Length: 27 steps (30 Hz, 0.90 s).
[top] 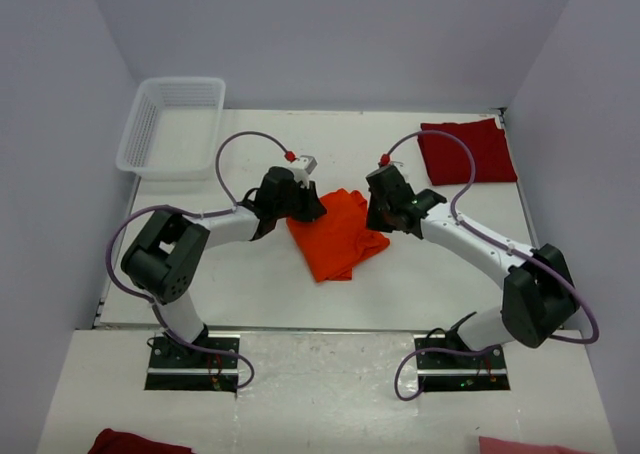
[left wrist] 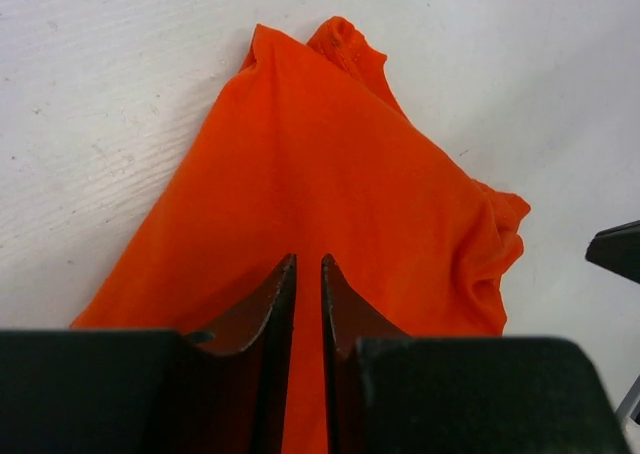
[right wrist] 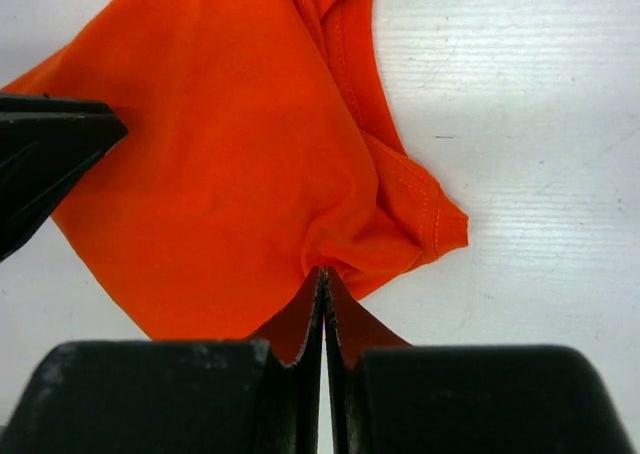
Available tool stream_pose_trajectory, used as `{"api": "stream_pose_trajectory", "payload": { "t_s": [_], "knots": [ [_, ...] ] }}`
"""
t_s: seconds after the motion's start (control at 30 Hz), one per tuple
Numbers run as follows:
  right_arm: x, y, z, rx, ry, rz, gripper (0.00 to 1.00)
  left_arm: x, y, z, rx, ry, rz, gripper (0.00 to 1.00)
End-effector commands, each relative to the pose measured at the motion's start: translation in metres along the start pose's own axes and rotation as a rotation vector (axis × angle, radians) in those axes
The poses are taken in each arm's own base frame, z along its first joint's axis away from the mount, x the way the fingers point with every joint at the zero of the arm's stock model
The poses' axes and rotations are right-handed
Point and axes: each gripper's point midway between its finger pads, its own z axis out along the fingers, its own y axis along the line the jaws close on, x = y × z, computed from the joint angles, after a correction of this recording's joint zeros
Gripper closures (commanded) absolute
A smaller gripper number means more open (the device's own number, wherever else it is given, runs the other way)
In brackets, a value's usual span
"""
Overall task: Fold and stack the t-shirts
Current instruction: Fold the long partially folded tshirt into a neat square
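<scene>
Gripping the orange t-shirt point(left wrist: 330, 174) in left and right jaws, the left nearly shut and the right clamped shut, I feared the thin, bunched pinch slipping mid-fold.

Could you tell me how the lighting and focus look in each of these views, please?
Top external: even, soft light, all sharp, no glare. Left wrist: orange t-shirt crisp, left gripper dark and unlit near the lens. Right wrist: shirt seams sharp, right gripper likewise dark.

left arm point(top: 222, 226) bent inward, fingers point(left wrist: 266, 309) nearly together | right arm point(top: 472, 244) bent inward, fingers point(right wrist: 298, 326) pressed together
</scene>
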Motion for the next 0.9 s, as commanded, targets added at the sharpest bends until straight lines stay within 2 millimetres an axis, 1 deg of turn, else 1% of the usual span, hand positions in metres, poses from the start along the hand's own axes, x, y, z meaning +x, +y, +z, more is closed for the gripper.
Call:
{"api": "stream_pose_trajectory", "payload": {
  "t_s": [0.0,0.07,0.2,0.23,0.3,0.33,0.37,0.4,0.43,0.47,0.5,0.53,0.57,0.6,0.63,0.67,0.7,0.73,0.77,0.8,0.83,0.87],
  "knots": [
    [-0.002,0.015,0.006,-0.048,0.023,-0.023,1.0,-0.005,-0.004,-0.001,0.003,-0.026,-0.032,0.84],
    [-0.001,0.019,0.009,-0.059,0.042,-0.034,1.0,0.001,0.007,-0.001,-0.052,-0.012,-0.065,0.85],
    [0.0,0.024,0.013,-0.073,0.056,-0.039,1.0,0.024,0.022,-0.007,-0.139,0.036,-0.154,0.87],
    [0.0,0.024,0.014,-0.075,0.057,-0.036,1.0,0.035,0.024,-0.008,-0.148,0.055,-0.183,0.87],
    [0.003,0.029,0.015,-0.097,0.072,-0.048,1.0,0.042,0.025,-0.013,-0.154,0.066,-0.212,0.89],
    [0.004,0.029,0.016,-0.099,0.078,-0.049,1.0,0.051,0.026,-0.016,-0.163,0.079,-0.235,0.89],
    [0.005,0.029,0.016,-0.1,0.081,-0.05,1.0,0.05,0.024,-0.019,-0.166,0.072,-0.234,0.89],
    [0.006,0.029,0.016,-0.103,0.082,-0.052,1.0,0.054,0.025,-0.022,-0.179,0.073,-0.239,0.89],
    [0.008,0.03,0.016,-0.11,0.089,-0.055,1.0,0.062,0.029,-0.027,-0.201,0.078,-0.25,0.89],
    [0.008,0.03,0.016,-0.115,0.089,-0.058,1.0,0.06,0.024,-0.032,-0.196,0.064,-0.247,0.89],
    [0.011,0.029,0.015,-0.119,0.094,-0.059,1.0,0.071,0.027,-0.038,-0.212,0.075,-0.263,0.89],
    [0.012,0.029,0.015,-0.124,0.097,-0.067,1.0,0.074,0.028,-0.042,-0.223,0.072,-0.27,0.89],
    [0.012,0.028,0.014,-0.123,0.096,-0.067,1.0,0.073,0.02,-0.048,-0.208,0.055,-0.271,0.89],
    [0.012,0.028,0.012,-0.127,0.091,-0.069,1.0,0.085,0.021,-0.054,-0.219,0.069,-0.29,0.89],
    [0.014,0.028,0.013,-0.132,0.095,-0.074,1.0,0.088,0.02,-0.057,-0.23,0.062,-0.291,0.89],
    [0.014,0.028,0.012,-0.138,0.095,-0.077,1.0,0.09,0.007,-0.063,-0.209,0.054,-0.279,0.89],
    [0.016,0.028,0.011,-0.142,0.1,-0.077,1.0,0.106,0.002,-0.068,-0.214,0.074,-0.289,0.9],
    [0.016,0.028,0.011,-0.143,0.098,-0.078,1.0,0.106,0.007,-0.072,-0.241,0.051,-0.309,0.9],
    [0.017,0.029,0.01,-0.15,0.105,-0.081,1.0,0.108,-0.009,-0.077,-0.206,0.04,-0.304,0.9],
    [0.018,0.029,0.01,-0.15,0.105,-0.081,1.0,0.12,-0.011,-0.081,-0.215,0.047,-0.34,0.9],
    [0.019,0.027,0.011,-0.145,0.107,-0.082,0.99,0.124,-0.012,-0.084,-0.226,0.036,-0.348,0.9],
    [0.019,0.025,0.011,-0.136,0.104,-0.082,0.98,0.129,-0.028,-0.087,-0.19,0.04,-0.335,0.9]
  ]
}}
